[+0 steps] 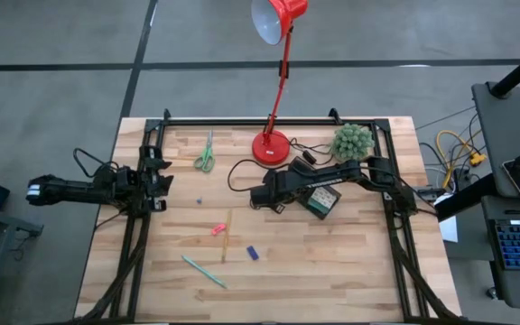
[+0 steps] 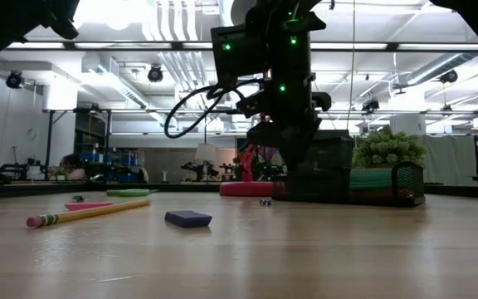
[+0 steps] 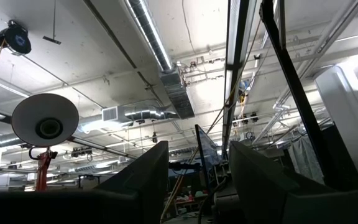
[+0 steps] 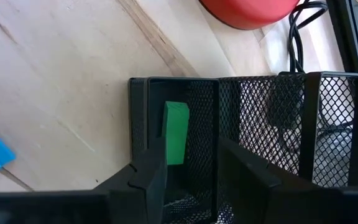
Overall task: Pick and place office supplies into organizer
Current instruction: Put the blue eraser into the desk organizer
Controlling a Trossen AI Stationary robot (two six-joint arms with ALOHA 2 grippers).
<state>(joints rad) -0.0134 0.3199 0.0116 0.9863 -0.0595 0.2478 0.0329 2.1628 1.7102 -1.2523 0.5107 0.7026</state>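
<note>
The organizer (image 1: pixel 325 201) is a black mesh tray on the table's right half, in front of the plant. My right gripper (image 4: pixel 194 168) hangs open over it, fingers pointing down into a compartment; the low view shows this gripper (image 2: pixel 293 162) just above the tray (image 2: pixel 363 183). A green piece (image 4: pixel 176 134) lies inside that compartment, ahead of the fingers and held by neither. Green-handled scissors (image 1: pixel 206 158), a pink piece (image 1: pixel 218 228), a yellow pencil (image 1: pixel 227 240), a blue piece (image 1: pixel 253 253) and a teal pen (image 1: pixel 204 271) lie flat on the wood. My left gripper (image 3: pixel 197 180) waits open at the table's left edge, pointing up.
The red lamp's base (image 1: pixel 271 146) and its cable sit just beyond the organizer, and the green ball plant (image 1: pixel 353 140) stands at its far right. A tiny blue bit (image 1: pixel 199 200) lies left of centre. Black frame rails run along the table's left and right sides.
</note>
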